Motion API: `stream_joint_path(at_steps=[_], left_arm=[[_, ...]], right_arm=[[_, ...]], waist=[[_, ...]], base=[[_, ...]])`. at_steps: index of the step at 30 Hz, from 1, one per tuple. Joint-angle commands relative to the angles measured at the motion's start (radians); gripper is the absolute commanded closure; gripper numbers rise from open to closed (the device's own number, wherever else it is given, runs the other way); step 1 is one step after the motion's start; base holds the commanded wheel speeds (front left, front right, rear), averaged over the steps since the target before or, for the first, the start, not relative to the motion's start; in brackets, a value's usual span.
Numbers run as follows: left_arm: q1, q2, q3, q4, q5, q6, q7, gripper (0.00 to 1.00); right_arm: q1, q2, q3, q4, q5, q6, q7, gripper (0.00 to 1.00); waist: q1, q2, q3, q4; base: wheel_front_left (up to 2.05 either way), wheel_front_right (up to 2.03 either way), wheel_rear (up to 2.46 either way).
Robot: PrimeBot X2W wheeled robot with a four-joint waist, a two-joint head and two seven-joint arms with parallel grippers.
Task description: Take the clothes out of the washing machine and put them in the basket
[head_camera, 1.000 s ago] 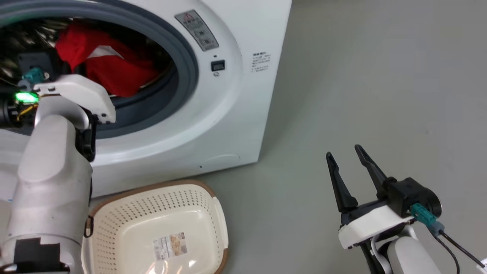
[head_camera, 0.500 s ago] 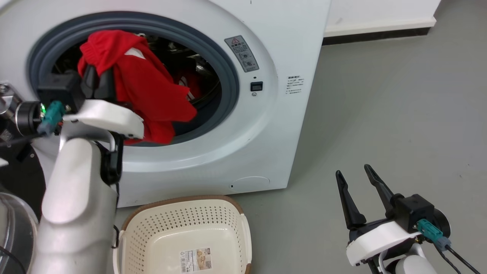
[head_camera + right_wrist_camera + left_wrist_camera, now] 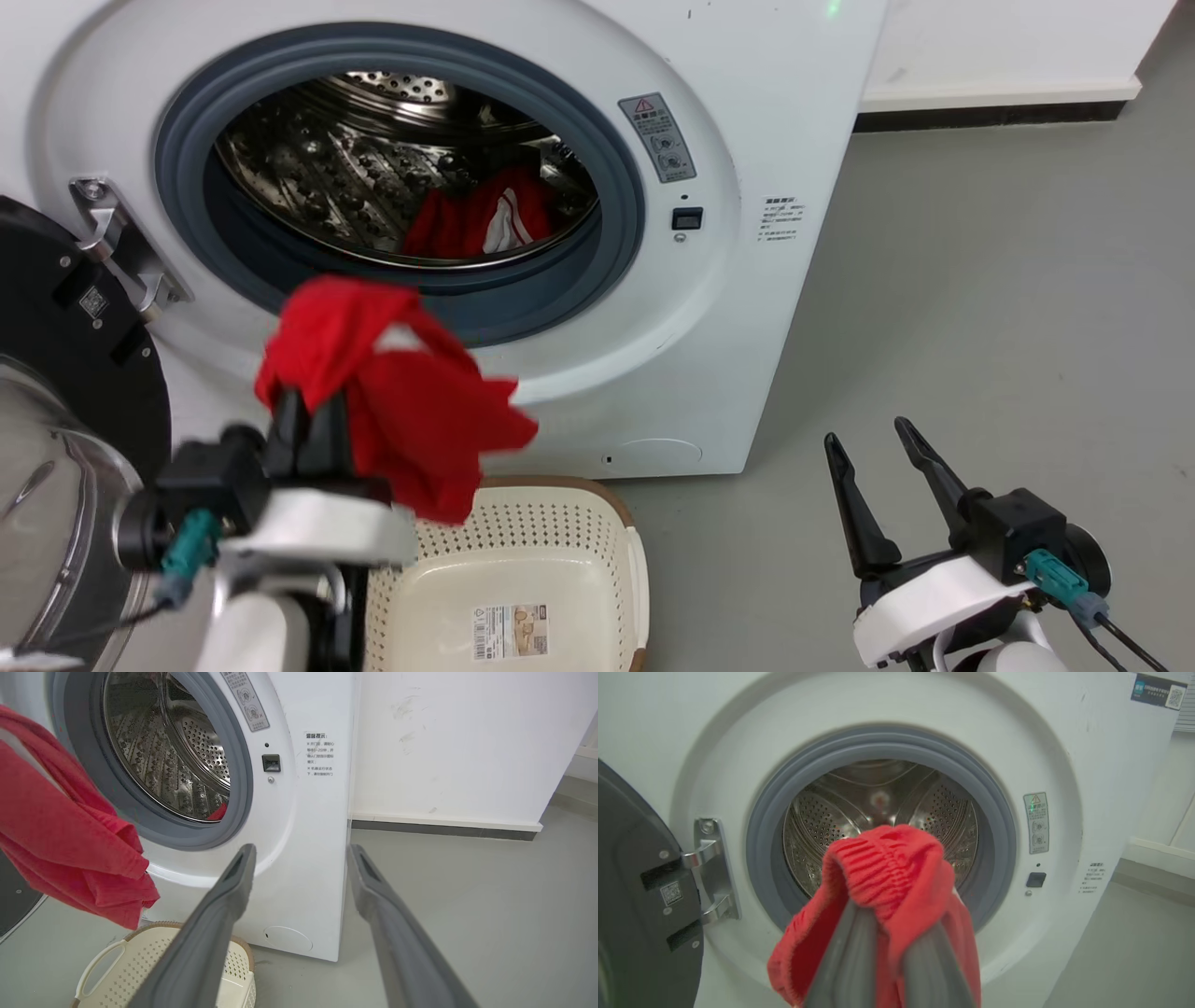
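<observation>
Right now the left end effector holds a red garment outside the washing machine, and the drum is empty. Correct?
The drum is not empty: the head view shows a second red garment inside. The left end effector does hold the first garment outside the washing machine.

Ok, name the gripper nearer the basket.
Left. The left gripper, shut on a red garment, hangs above the left rim of the basket; the right gripper stands open over floor off to its right.

The left end effector (image 3: 308, 425) and right end effector (image 3: 865, 432) look alike. Each has two long, dark, tapering fingers (image 3: 851, 509) on a black block (image 3: 1013, 523), backed by a glossy white shell (image 3: 920, 597). A teal connector (image 3: 1050, 567) on each trails a thin dark cable (image 3: 1120, 635). The forearms (image 3: 252, 635) are pale and rounded.
</observation>
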Motion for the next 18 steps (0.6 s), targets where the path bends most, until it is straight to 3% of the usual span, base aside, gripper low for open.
stream_joint_path(at_steps=[1,9,18], left_arm=[[0.024,-0.007,-0.001,-0.006,-0.004,0.008,0.001,1.0],[0.189,-0.056,-0.036,0.148,-0.062,0.017,-0.026,1.0],[0.04,-0.08,-0.067,0.512,-0.105,-0.015,-0.09,1.0]], right_arm=[[0.009,0.001,0.0,-0.007,-0.001,-0.001,0.002,0.0],[-0.018,0.001,0.001,-0.029,-0.016,-0.001,0.01,0.0],[-0.095,0.001,0.026,-0.061,-0.036,-0.001,0.012,0.0]], waist=[[0.0002,-0.0001,0.008,0.007],[0.0002,-0.0001,0.076,0.043],[0.0002,-0.0001,0.258,0.044]], base=[[0.0,0.0,0.0],[0.0,0.0,0.0],[0.0,0.0,0.0]])
